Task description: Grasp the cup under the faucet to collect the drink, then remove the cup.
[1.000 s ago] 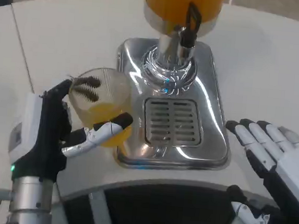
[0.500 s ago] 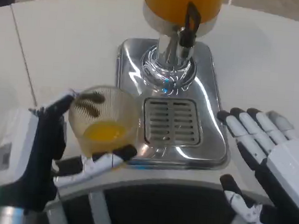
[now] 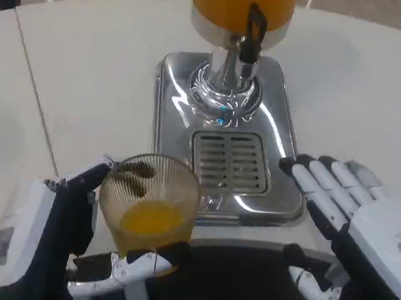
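One cup [image 3: 150, 207], part full of juice, sits lower left in frame, gripped by left hand [image 3: 73, 244], clear of the tray [image 3: 252, 197]. Right hand [image 3: 349, 219] open, lower right. Keep cup level, grip steady, set down slowly on table [image 3: 87, 77].

Clear ribbed cup [image 3: 150, 205] of orange drink [image 3: 151, 219]; chrome slotted tray [image 3: 229, 163].

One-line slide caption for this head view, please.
Left hand holds the cup of orange drink clear of the dispenser's drip tray; right hand open beside the tray.
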